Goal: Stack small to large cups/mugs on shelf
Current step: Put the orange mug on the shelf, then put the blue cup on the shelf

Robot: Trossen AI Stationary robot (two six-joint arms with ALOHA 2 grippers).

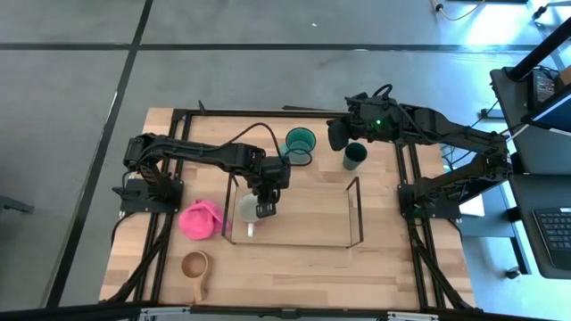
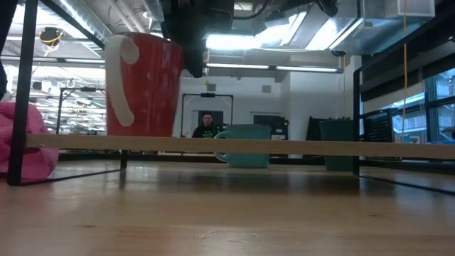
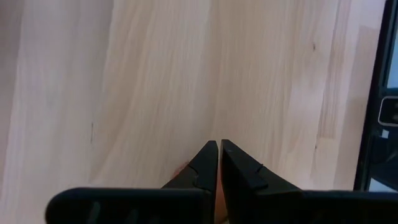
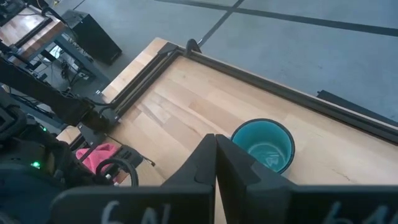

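The left gripper (image 1: 265, 207) hangs over the left end of the wire shelf (image 1: 354, 212), its fingers (image 3: 208, 163) pinched nearly together right at the rim of the white-rimmed mug (image 1: 245, 209), which stands on the shelf and shows red-sided with a white handle in the low view; whether they actually clamp the rim I cannot tell. The right gripper (image 1: 339, 135), fully closed and holding nothing, hovers near the back of the table (image 1: 401, 267), between the teal mug (image 1: 300, 143) and the small dark green cup (image 1: 354, 156). The wooden cup (image 1: 195, 266) lies near the front left corner, with a pink lumpy thing (image 1: 201, 219) just left of the shelf
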